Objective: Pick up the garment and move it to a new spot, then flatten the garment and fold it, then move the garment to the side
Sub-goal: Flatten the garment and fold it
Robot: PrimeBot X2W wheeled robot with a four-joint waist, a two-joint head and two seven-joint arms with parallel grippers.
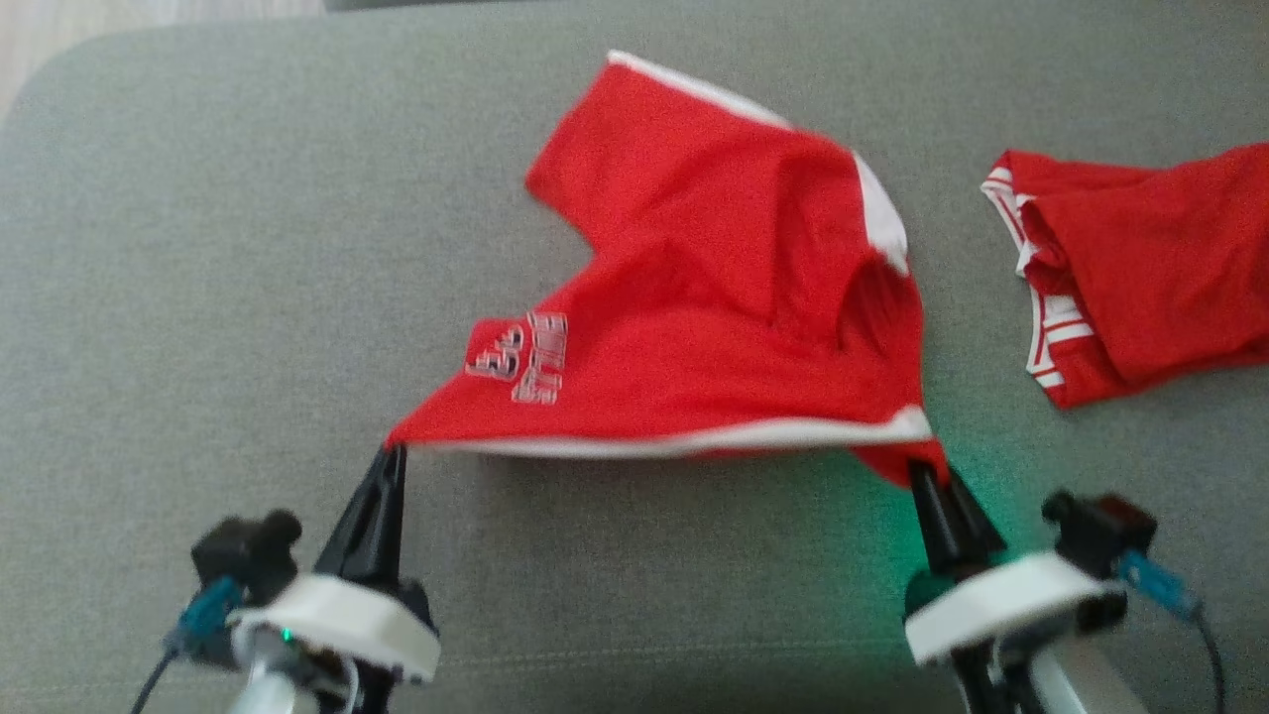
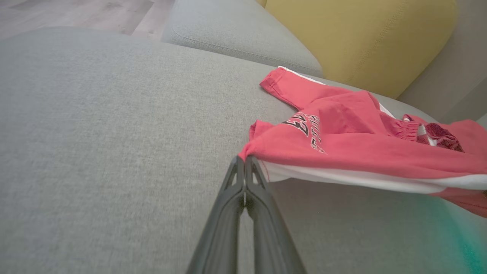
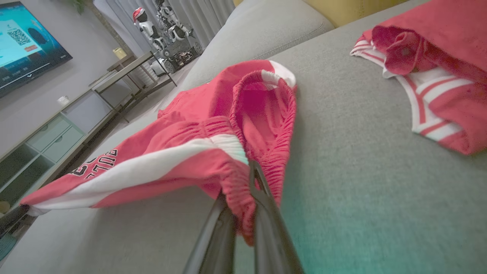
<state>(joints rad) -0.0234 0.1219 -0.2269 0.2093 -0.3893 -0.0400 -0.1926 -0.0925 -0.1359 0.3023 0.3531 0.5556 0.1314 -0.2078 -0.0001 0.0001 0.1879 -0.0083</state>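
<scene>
The garment (image 1: 694,297) is a pair of red shorts with white side stripes and a printed logo, held stretched above a grey sofa cushion (image 1: 198,297). My left gripper (image 1: 395,451) is shut on the hem corner of one leg (image 2: 251,152). My right gripper (image 1: 917,471) is shut on the elastic waistband (image 3: 243,190), with red cloth pinched between its fingers. The white-striped side edge runs taut between the two grippers. The far leg (image 1: 634,129) trails on the cushion behind.
A second red piece of clothing with white-striped trim (image 1: 1130,268) lies on the cushion at the right. A yellow back cushion (image 2: 361,34) stands behind. A TV, a low cabinet and wooden floor lie past the sofa's left end in the right wrist view.
</scene>
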